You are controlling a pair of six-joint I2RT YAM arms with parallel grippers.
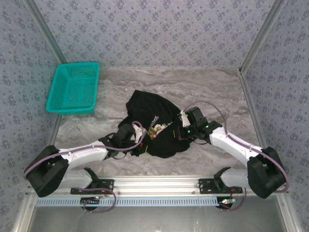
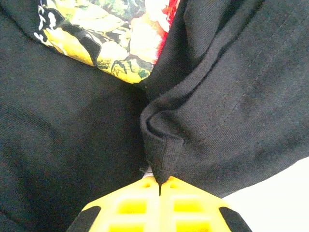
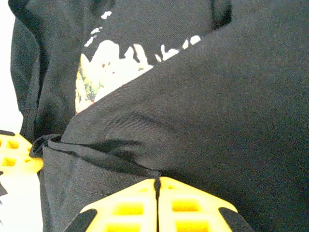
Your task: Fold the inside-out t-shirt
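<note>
Crumpled t-shirt between left claw, right claw

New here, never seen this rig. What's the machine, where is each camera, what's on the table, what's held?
Two small robot arms are bolted at the near edge of a marble-patterned table, each ending in a two-finger gripper with yellow fingers. The wide picture comes from a fixed camera above and behind them. The two close-ups come from a camera on each wrist, looking along its own fingers. On the table lie a crumpled black t-shirt with a floral print and, far left, a teal basket. The left gripper is shut on a fold of the shirt's black cloth; the right gripper is shut on another fold of it.
</note>
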